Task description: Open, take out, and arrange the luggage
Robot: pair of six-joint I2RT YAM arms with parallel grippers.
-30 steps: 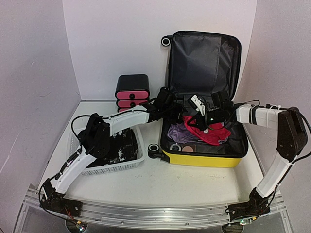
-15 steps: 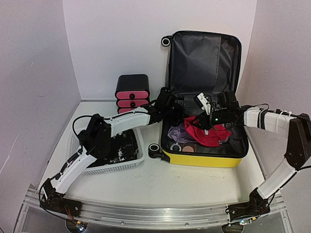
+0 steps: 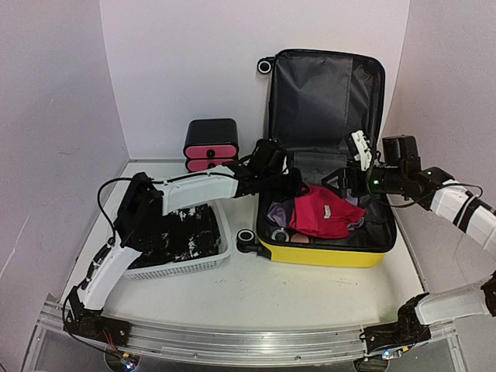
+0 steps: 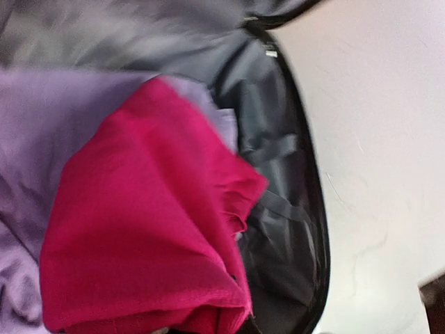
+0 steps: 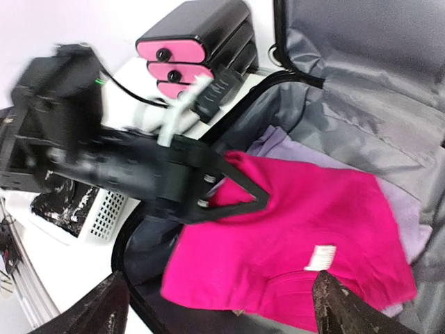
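Note:
The luggage (image 3: 325,254), a yellow suitcase, lies open with its lid (image 3: 325,93) standing against the back wall. A bright pink garment (image 3: 322,213) lies spread inside it over the grey lining (image 5: 361,90). My left gripper (image 3: 296,186) reaches in from the left and is shut on the garment's upper left corner. The right wrist view shows its black fingers (image 5: 236,182) pinched together on the pink cloth (image 5: 306,223). The same cloth (image 4: 139,229) fills the left wrist view. My right gripper (image 3: 345,177) hangs open above the suitcase's right side, holding nothing, its fingertips (image 5: 104,306) wide apart.
A lilac garment (image 3: 283,211) lies under the pink one. A black-and-pink drawer box (image 3: 211,145) stands at the back wall, left of the suitcase. A white mesh basket (image 3: 182,240) with dark cloth in it sits under my left arm.
My right gripper opened, let go of the pink garment and drew back up to the right. The garment dropped and spread flat in the suitcase. My left gripper shut on its corner.

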